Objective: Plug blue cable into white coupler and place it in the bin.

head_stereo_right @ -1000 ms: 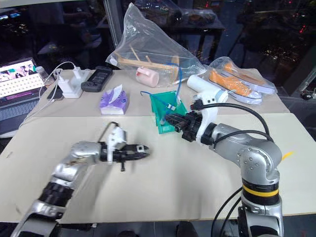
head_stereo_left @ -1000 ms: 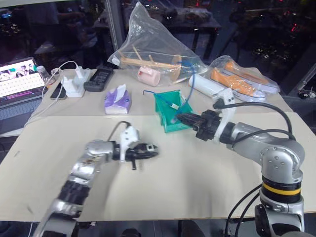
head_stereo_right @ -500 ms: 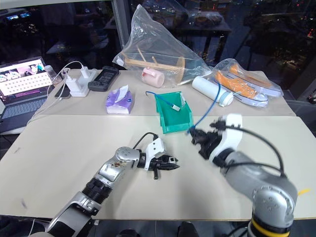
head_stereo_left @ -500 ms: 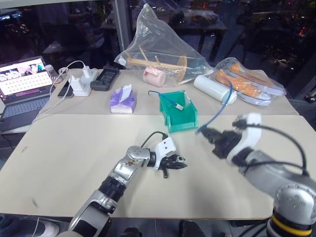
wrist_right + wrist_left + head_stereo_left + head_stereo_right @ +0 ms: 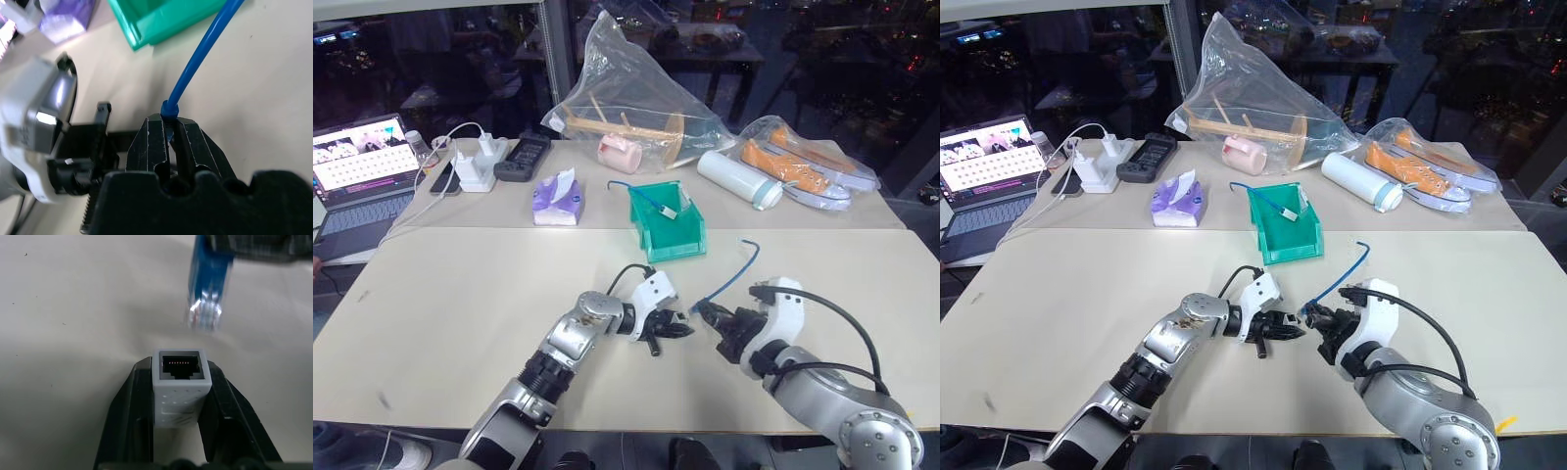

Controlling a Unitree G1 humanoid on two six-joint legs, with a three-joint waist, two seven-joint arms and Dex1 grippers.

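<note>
Plug lined up with the coupler

The right gripper (image 5: 1316, 317) has pulled back from the bin (image 5: 1285, 229), fingers clamped on the blue cable (image 5: 732, 277). Near the bin's front, the left gripper (image 5: 182, 382) pinches the white coupler (image 5: 181, 384), plug just apart from its socket

A pale table (image 5: 450, 323) is carrying everything, with the green bin (image 5: 668, 223) sitting near its middle. Left of the bin a purple tissue pack (image 5: 554, 200) is lying; behind the bin a clear bag (image 5: 626, 93) is resting; right of the bin a white cylinder (image 5: 732, 178) is lying; far left, a laptop (image 5: 357, 176) is standing open.
</note>
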